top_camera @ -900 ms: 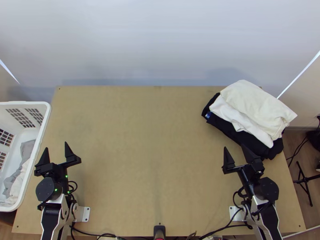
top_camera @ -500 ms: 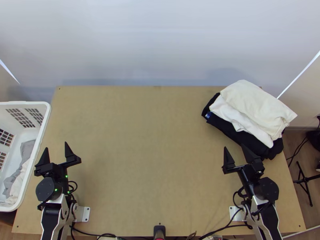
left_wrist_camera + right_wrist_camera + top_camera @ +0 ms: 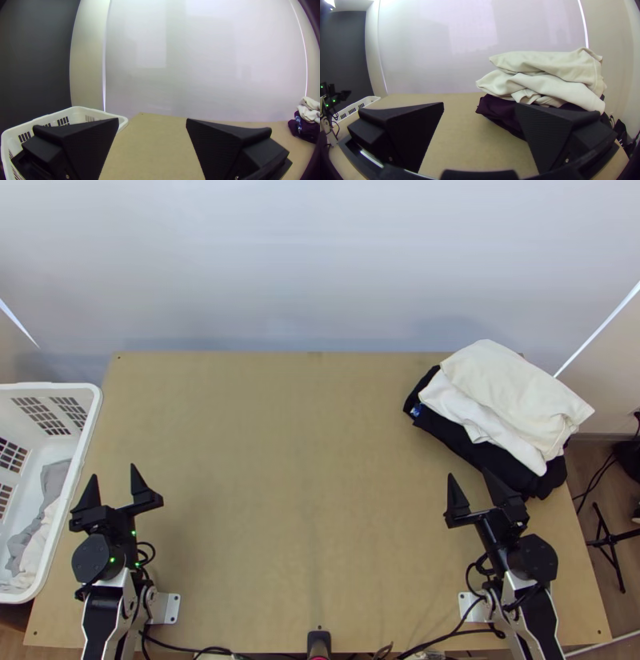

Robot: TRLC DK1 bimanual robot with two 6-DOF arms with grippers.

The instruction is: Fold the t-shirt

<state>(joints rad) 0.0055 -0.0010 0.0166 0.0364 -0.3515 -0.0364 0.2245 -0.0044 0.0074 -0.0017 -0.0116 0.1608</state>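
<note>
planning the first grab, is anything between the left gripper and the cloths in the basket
Yes: seen from above, the side wall of the basket runs between the left gripper and the cloths inside. I can't tell whether the gripper is high enough to clear it.

And here's the stack on the counter (image 3: pixel 304 484), far right: 1 cream cloth (image 3: pixel 512 390) folded on top, 1 white cloth (image 3: pixel 460 408) folded and creased beneath, dark cloth (image 3: pixel 456 440) at the bottom, jutting past both! Over at the left, inside the white basket (image 3: pixel 88 428), grey cloth (image 3: pixel 54 480) lies bunched, pale cloth (image 3: pixel 38 544) crumpled right against it.
</note>
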